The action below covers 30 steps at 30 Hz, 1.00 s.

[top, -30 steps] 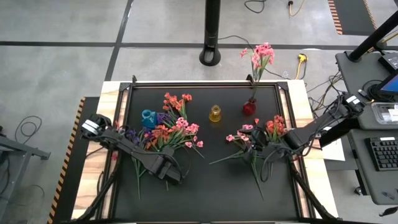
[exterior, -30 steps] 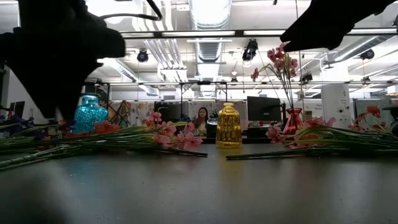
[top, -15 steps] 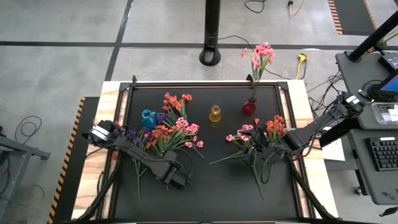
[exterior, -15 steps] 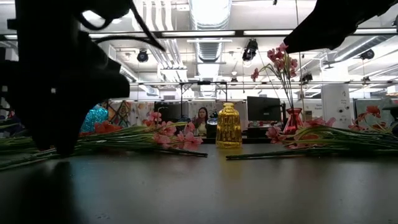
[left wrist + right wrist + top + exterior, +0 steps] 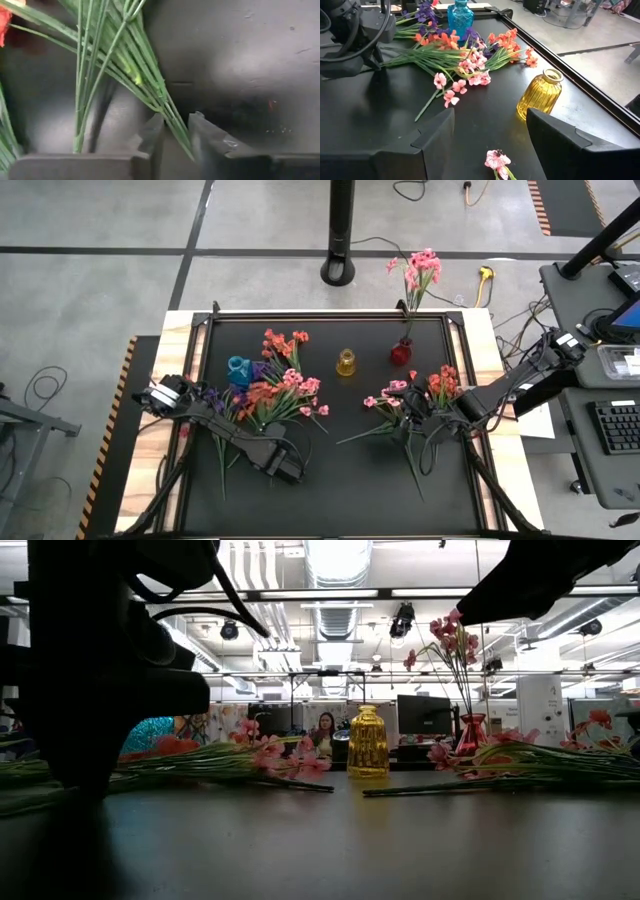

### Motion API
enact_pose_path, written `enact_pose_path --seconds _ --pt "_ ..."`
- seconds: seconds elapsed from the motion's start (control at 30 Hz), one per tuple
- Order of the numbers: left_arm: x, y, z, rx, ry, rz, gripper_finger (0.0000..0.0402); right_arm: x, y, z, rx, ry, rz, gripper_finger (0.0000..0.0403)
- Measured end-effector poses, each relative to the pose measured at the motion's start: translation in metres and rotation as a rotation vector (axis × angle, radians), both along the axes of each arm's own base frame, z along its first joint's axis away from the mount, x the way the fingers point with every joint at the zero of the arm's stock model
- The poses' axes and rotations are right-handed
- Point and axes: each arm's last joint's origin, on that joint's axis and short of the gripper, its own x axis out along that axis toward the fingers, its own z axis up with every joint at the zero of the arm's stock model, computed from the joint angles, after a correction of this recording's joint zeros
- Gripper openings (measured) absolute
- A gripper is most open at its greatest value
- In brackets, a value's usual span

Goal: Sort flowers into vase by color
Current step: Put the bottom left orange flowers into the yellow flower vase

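Clearly, we have the left gripper (image 5: 175, 132) down at the near end of the left-hand heap of flowers (image 5: 268, 390), its fingers drawn in close on a few of the thin green stems (image 5: 150, 80) that run between them; whether the pinch has fully bitten we cannot tell. That heap lies flat on the dark table (image 5: 380, 490), blossoms fanned toward the blue vase (image 5: 237, 368), pink, orange-red and purple mixed together. A second, smaller bunch (image 5: 415, 395) lies on the right side, under the right gripper (image 5: 490, 137), which hovers spread wide and empty well above the table. One pink spray (image 5: 420, 270) already stands in the red vase (image 5: 400, 352) at the far edge; the yellow vase (image 5: 346, 362) holds nothing.

We judge these sprays to be very light and springy: wiry stems that bend and whip, slick plastic that can slide through a loose pinch. The stems cross and tangle, so lifting one may drag its neighbours. We would take hold low on a bare stem, away from the blossoms, which look soft and easy to crush or shed, and lift slowly to let the others fall clear
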Motion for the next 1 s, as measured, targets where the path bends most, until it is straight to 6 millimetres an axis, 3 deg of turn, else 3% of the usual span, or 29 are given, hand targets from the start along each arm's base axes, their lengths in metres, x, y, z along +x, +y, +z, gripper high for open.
enact_pose_path --seconds 0.13,0.33,0.5,0.7,1.0 --pt "-0.001 0.000 0.000 -0.019 0.027 -0.019 0.0009 0.000 0.000 0.000 0.000 0.000 0.002 0.0240" --pt "-0.008 0.000 0.006 -0.086 0.100 -0.040 0.0004 0.000 0.000 0.000 -0.001 0.000 0.002 0.0235" --pt "-0.015 -0.001 0.030 -0.186 0.095 -0.080 0.0001 0.000 0.000 0.000 -0.001 0.000 0.002 0.0235" --pt "-0.026 0.001 0.087 -0.211 0.132 -0.099 0.0001 0.000 0.000 0.000 -0.001 0.000 0.001 0.0233" --pt "-0.031 0.000 0.175 -0.362 0.045 -0.223 0.0000 0.000 0.000 0.000 -0.002 0.001 0.001 0.0233"
